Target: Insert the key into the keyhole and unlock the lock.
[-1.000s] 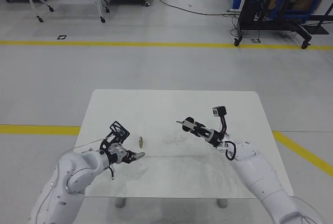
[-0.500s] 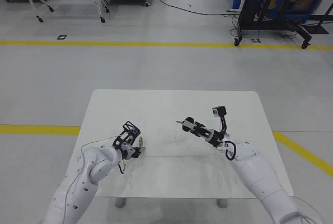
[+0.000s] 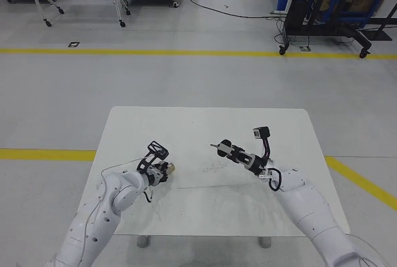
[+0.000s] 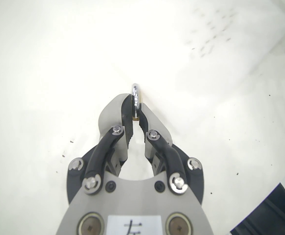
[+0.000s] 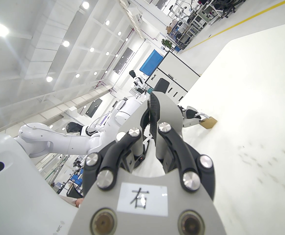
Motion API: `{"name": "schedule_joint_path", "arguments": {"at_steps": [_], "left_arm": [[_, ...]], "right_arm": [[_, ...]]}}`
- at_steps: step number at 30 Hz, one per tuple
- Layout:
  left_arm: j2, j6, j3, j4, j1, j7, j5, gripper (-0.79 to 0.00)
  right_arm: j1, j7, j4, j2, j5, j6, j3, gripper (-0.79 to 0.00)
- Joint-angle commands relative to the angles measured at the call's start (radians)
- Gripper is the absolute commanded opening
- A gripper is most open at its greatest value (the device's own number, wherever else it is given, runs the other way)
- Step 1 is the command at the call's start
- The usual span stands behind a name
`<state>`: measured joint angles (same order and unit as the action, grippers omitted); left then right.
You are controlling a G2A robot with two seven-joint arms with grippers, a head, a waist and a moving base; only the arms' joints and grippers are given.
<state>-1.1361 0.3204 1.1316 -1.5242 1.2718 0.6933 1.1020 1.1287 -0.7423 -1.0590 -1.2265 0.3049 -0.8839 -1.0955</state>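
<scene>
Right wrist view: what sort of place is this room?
Probably a robotics lab in an industrial hall: rows of ceiling lamps high overhead, a yellow floor line, and equipment racks beyond it.

Left of the surface's (image 3: 205,123) centre, the lock (image 3: 173,167) rests on it, clasped in the left hand (image 3: 167,169); well to its right, the right hand (image 3: 219,146) grips the key (image 3: 213,144).
</scene>
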Motion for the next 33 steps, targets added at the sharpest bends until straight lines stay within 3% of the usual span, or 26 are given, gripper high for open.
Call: {"name": "schedule_joint_path", "arguments": {"at_steps": [1, 20, 23, 33], "left_arm": [[-0.001, -0.017, 0.000, 0.002, -0.001, -0.017, 0.002, -0.785], [-0.003, -0.018, 0.000, 0.029, -0.007, -0.044, -0.002, -0.785], [-0.002, -0.008, 0.001, 0.028, -0.005, -0.045, -0.005, -0.717], [-0.005, 0.002, -0.009, 0.046, -0.025, -0.059, -0.009, -0.603]], "right_arm": [[0.000, 0.000, 0.000, 0.000, 0.000, 0.000, 0.000, -0.785], [0.000, 0.000, 0.000, 0.000, 0.000, 0.000, 0.000, -0.785], [0.000, 0.000, 0.000, 0.000, 0.000, 0.000, 0.000, -0.785], [0.000, 0.000, 0.000, 0.000, 0.000, 0.000, 0.000, -0.785]]}}
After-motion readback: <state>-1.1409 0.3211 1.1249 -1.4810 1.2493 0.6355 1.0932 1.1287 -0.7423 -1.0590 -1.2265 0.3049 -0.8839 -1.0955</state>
